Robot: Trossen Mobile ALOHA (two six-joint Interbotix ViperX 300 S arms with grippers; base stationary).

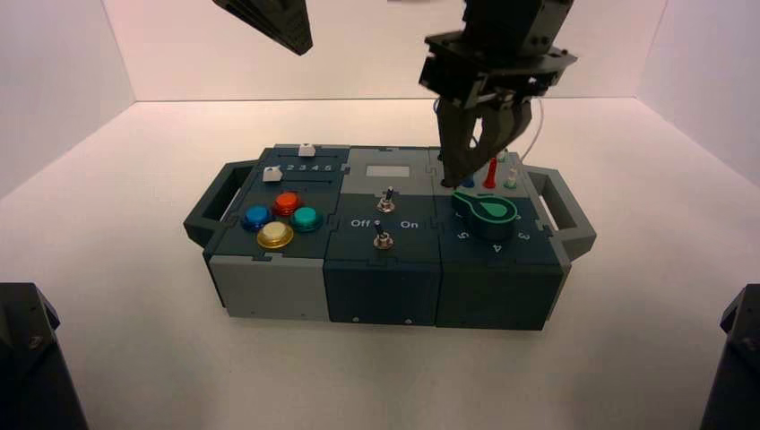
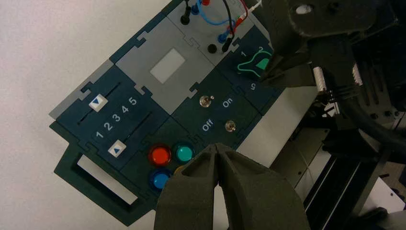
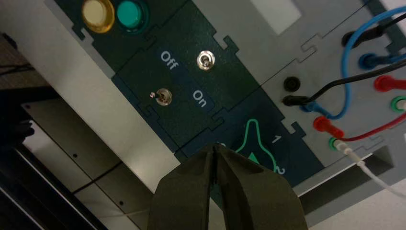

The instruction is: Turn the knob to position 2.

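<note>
The knob [image 1: 488, 215] sits on the box's right section, its green pointer top aimed towards the box's back left. In the right wrist view the knob [image 3: 256, 143] shows its tip lying past the white digit "1" [image 3: 276, 140], away from position 2 [image 3: 280, 170]. My right gripper [image 3: 214, 147] is shut and empty, its tips right beside the pointer's tip; in the high view it [image 1: 455, 177] hangs just behind the knob. My left gripper [image 2: 219, 148] is shut and empty, raised above the box's left part [image 1: 269, 22].
Red, blue, black and white wires [image 3: 354, 52] are plugged in behind the knob, close to my right gripper. Two metal toggle switches [image 3: 206, 60] stand in the middle section between "Off" and "On". Coloured push buttons [image 1: 278, 219] and two sliders [image 2: 107, 124] are on the left.
</note>
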